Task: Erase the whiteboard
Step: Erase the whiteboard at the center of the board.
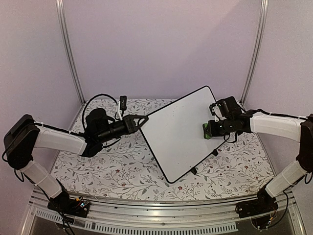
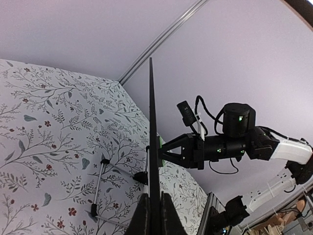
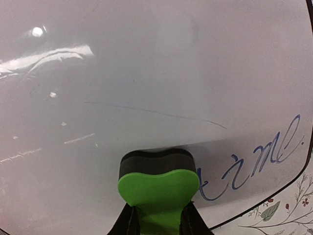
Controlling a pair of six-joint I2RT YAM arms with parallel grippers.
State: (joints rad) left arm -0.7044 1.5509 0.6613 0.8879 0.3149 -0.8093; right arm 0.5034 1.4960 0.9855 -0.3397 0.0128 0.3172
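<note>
Right end effector (image 3: pixel 156 218), eraser (image 3: pixel 157 180) seemingly on whiteboard (image 3: pixel 146 73)

From the left wrist, the whiteboard (image 2: pixel 152 147) shows edge-on, so its face is hidden, and the left gripper (image 2: pixel 155 198) is cut off by the bottom edge. From the right wrist, the eraser (image 3: pixel 157 183) covers the start of the blue writing (image 3: pixel 264 156), and the right gripper (image 3: pixel 157 218) runs off the bottom. From above, the writing cannot be made out.

bench (image 1: pixel 98 171): you see a white cover printed with grey sprigs and red flowers | on it: thin metal wire stand (image 2: pixel 98 186) with black feet, at the tilted black-rimmed white whiteboard (image 1: pixel 181 132)'s lower edge
</note>
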